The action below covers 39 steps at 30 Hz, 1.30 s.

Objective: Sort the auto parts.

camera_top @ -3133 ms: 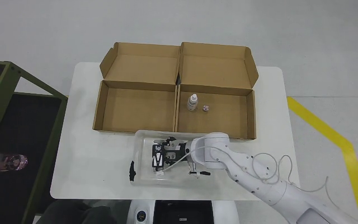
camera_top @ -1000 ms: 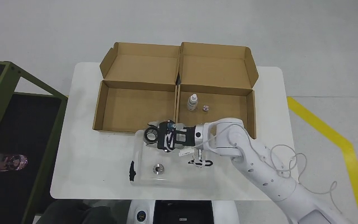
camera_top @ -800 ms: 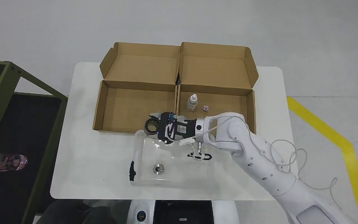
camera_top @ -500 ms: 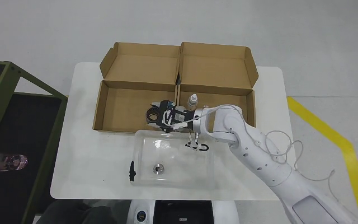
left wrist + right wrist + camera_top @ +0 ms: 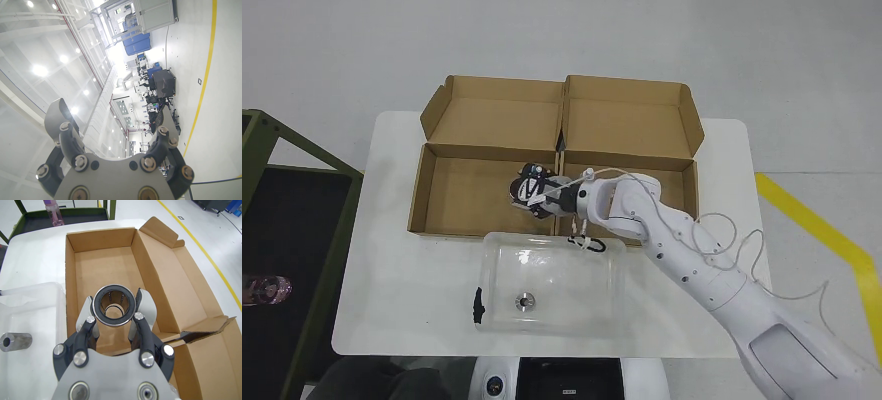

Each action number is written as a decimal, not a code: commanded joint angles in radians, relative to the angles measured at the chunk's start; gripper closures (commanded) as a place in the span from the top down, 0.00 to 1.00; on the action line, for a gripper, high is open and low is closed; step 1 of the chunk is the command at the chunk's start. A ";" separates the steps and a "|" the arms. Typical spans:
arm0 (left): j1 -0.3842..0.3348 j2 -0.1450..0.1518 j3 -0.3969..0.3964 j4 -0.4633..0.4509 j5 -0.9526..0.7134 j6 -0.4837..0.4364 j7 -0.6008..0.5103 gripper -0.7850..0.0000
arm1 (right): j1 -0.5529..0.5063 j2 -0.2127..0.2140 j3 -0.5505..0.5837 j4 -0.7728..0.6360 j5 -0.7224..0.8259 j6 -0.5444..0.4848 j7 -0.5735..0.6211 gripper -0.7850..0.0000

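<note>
Up and out of the clear tray (image 5: 562, 285) went the bearing (image 5: 114, 322), carried from the tabletop's near edge toward the far one, and it hung over the left box (image 5: 472, 195), close to the wall shared with the right box (image 5: 652, 205). The right pincer (image 5: 115, 302) had closed on the bearing's sides, its two fingers pressing on the round barrel, with the bore looking straight back at the wrist camera. It looked clear of the cardboard floor, not resting on it.

For the drop, lower was better. A round barrel would likely roll, so bringing it down near the floor, inside the walls, then opening gently seemed the wise call.

One steel part (image 5: 525, 298) lay in the tray, unsorted. A small bottle (image 5: 586, 182) and a tiny fitting (image 5: 610, 192) sat at the left end of the right box.

The left pincer (image 5: 110, 111) gaped wide, holding nothing, aimed up at the hall's ceiling lights.

Both boxes stood side by side along the far edge of the white tabletop (image 5: 392, 200), lids folded back. Beyond the left edge stood a green cart (image 5: 282, 170), and a yellow line (image 5: 812, 215) ran across the pale floor beyond the right edge.
</note>
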State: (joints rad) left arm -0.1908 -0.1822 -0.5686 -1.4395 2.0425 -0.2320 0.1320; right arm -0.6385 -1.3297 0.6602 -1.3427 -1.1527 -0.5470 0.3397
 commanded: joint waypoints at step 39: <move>0.000 0.000 0.000 0.000 0.000 0.000 0.000 1.00 | 0.137 -0.144 -0.081 0.324 -0.110 0.078 0.001 0.48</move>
State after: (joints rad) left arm -0.1908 -0.1823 -0.5686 -1.4395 2.0425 -0.2320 0.1320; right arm -0.5019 -1.4733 0.5766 -1.0201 -1.2618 -0.4681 0.3404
